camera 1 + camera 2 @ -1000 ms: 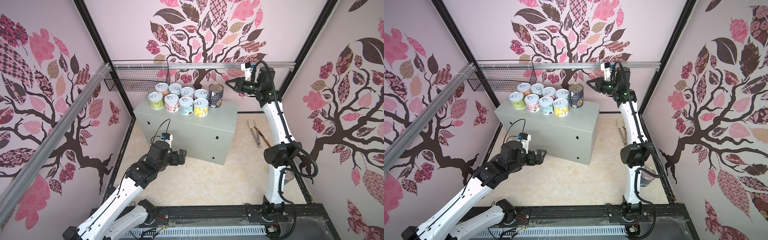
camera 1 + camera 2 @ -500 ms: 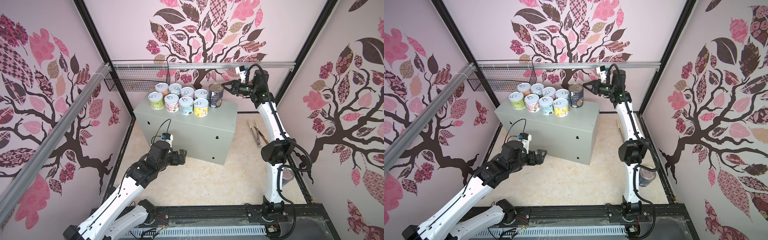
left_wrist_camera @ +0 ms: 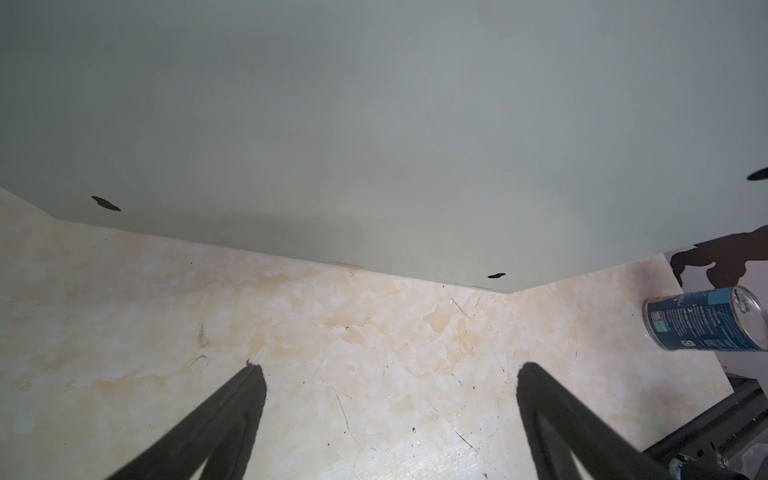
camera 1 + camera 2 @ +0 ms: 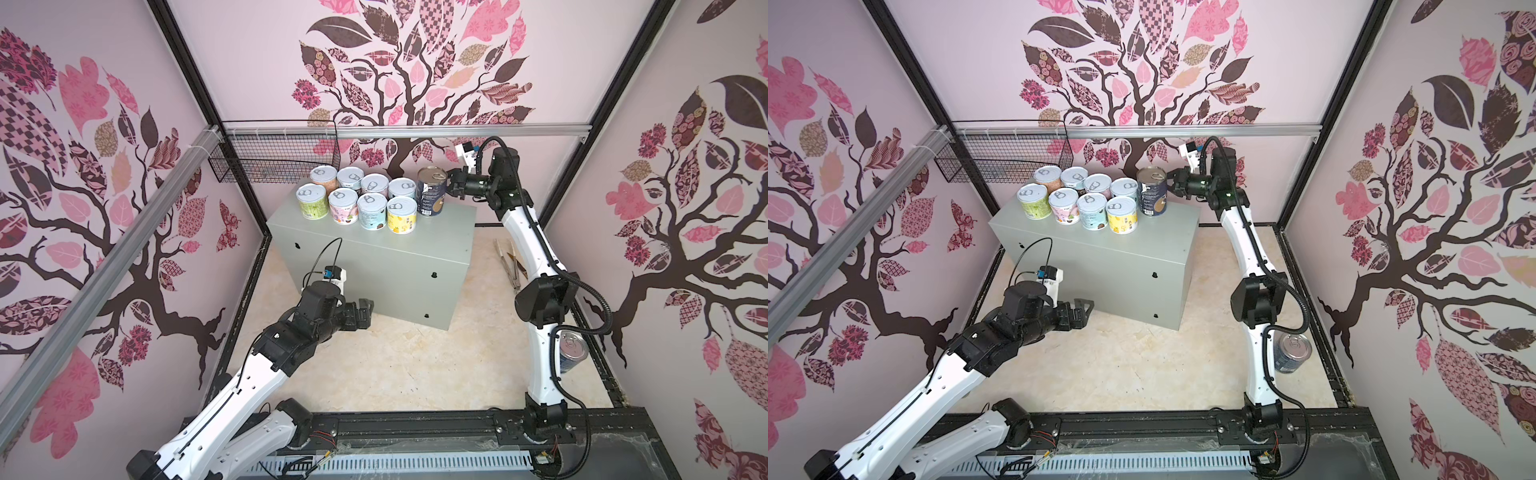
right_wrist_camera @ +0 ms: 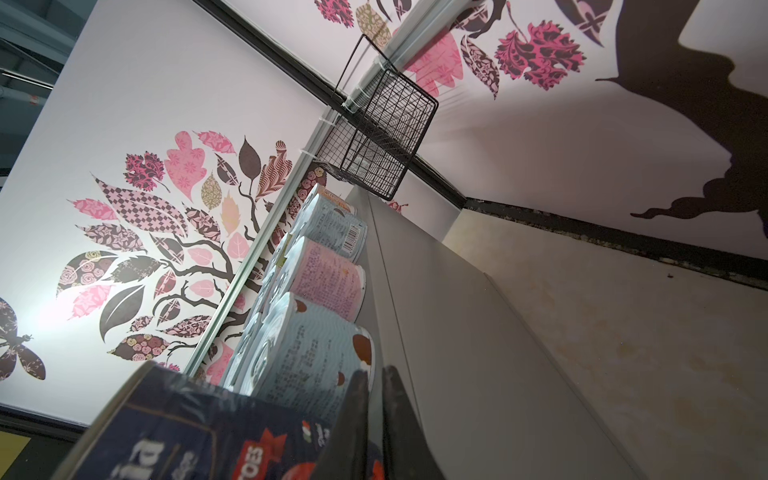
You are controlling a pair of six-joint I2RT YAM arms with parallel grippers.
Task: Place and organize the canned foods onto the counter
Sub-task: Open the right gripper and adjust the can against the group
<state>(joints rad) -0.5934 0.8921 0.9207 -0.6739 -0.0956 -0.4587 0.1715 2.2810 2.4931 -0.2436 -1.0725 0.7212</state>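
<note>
The big grey bench [image 4: 374, 266] sits on the floor. A black wire basket [image 4: 270, 160] hangs at 11 o'clock from it.

The left end effector [image 4: 365, 309] is low down at 6 o'clock from the bench, by its front wall. It is wide open with nothing in it.

The right end effector [image 4: 452, 183] is up by the bench top, shut tight on nothing. It is just beside the tall dark can [image 4: 431, 193], at 3 o'clock from it. I cannot tell if they touch.

The dark can stands on the bench, at 3 o'clock from the eight short cans [image 4: 372, 210]. The tall blue can [image 4: 1292, 353] stands on the floor at 4 o'clock from the bench, partly behind the right arm.

The short cans stand close together in two rows of four, toward 12 o'clock on the bench top.
</note>
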